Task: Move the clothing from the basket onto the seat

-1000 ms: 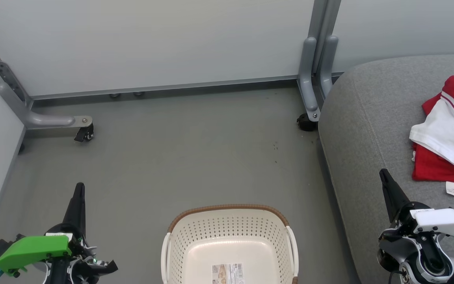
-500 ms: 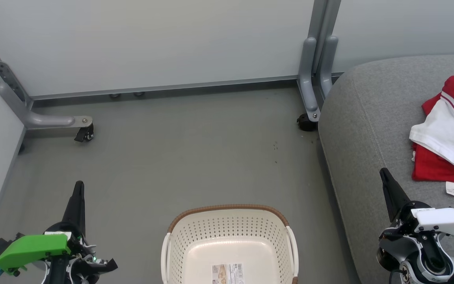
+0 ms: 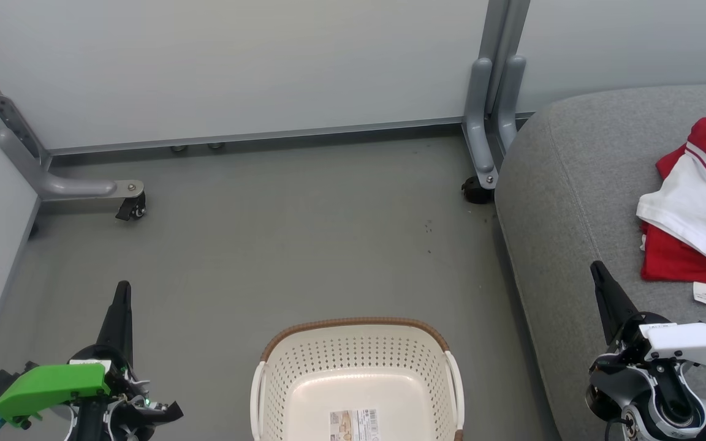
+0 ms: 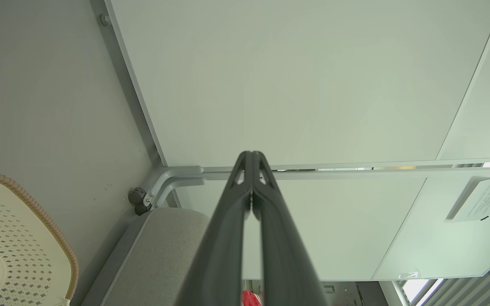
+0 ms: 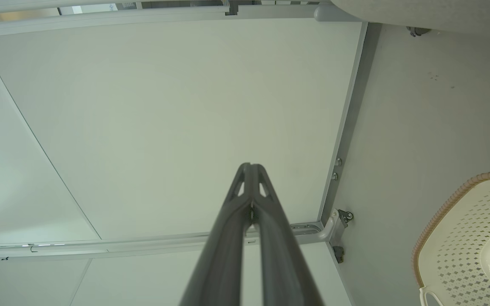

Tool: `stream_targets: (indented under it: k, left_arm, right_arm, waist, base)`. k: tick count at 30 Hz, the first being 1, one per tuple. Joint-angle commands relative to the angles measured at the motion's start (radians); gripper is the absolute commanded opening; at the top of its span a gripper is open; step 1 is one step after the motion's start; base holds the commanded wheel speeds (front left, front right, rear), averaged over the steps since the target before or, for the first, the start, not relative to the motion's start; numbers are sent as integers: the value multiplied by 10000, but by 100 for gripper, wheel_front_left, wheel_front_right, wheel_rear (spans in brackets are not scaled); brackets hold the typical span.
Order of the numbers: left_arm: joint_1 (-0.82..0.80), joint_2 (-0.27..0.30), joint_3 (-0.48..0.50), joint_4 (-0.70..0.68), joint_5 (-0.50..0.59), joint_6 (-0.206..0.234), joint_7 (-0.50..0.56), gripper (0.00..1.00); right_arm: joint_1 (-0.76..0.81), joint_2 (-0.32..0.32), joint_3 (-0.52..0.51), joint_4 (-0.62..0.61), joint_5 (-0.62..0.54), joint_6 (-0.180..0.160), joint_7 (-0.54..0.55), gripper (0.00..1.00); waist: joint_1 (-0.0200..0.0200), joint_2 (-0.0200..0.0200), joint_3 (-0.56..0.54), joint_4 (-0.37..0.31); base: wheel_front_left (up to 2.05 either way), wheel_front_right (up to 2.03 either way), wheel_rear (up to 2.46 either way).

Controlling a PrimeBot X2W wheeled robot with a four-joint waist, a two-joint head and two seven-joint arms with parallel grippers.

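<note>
The cream-white basket [image 3: 358,352] with a brown rim stands on the floor at the bottom middle; only a label sticker shows on its bottom. Red clothing [image 3: 696,202] with white parts lies in a heap on the grey seat [image 3: 573,177] at the right. My left gripper [image 3: 122,288] is shut at the lower left, over the floor left of the basket, holding nothing. My right gripper [image 3: 595,267] is shut with nothing in it at the lower right, over the seat's front, left of the clothing. Both wrist views show the fingers [image 4: 251,170] [image 5: 250,170] pressed together.
Pale partition walls on grey metal feet with castors [image 3: 132,208] [image 3: 477,190] close off the back and left. Grey floor [image 3: 304,233] lies between the basket and the partitions. The seat's rounded edge [image 3: 512,257] runs close beside the basket on the right.
</note>
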Motion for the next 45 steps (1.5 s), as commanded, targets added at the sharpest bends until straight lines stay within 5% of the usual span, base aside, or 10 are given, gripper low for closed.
stream_targets:
  k: [1, 45]
  left_arm:
    - [-112, 13, 17, 12, -34, -47, 35, 0]
    - [-111, 13, 13, 10, -35, -47, 32, 0]
  right_arm:
    - [-69, 24, -29, 23, -27, 4, 32, 0]
    - [-84, 96, -145, 28, -123, 4, 119, 0]
  waist:
    - [0, 0, 0, 0]
    - [0, 0, 0, 0]
  base:
    - [0, 0, 0]
    - [0, 0, 0]
